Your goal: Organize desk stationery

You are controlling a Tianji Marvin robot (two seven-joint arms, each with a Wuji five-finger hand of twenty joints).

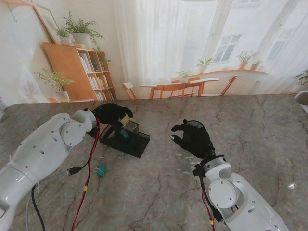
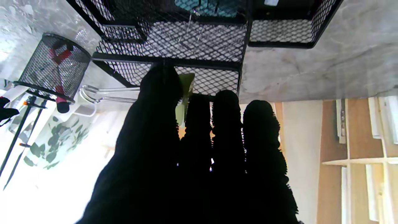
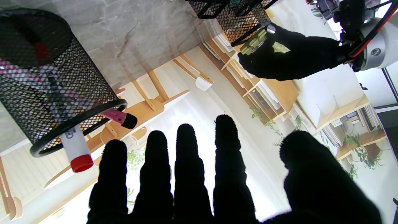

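Stand view shows the left hand (image 1: 113, 114) half open and opening around a yellow-green binder clip (image 1: 125, 120), directly over the black mesh tray (image 1: 137, 144), whose back compartment lies just beneath. Right hand (image 1: 194, 138) hovers spread and empty, well apart on the tabletop (image 1: 250, 130).

organizer (image 1: 126, 139) blocks left centre | teal clip (image 1: 101, 168) nearer | right tabletop (image 1: 260, 130) open

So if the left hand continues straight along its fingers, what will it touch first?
Most likely the black mesh organizer tray: the left hand, opening around a yellow-green binder clip, points at the tray's near wall. Depth is unclear, but nothing else seems to lie between.
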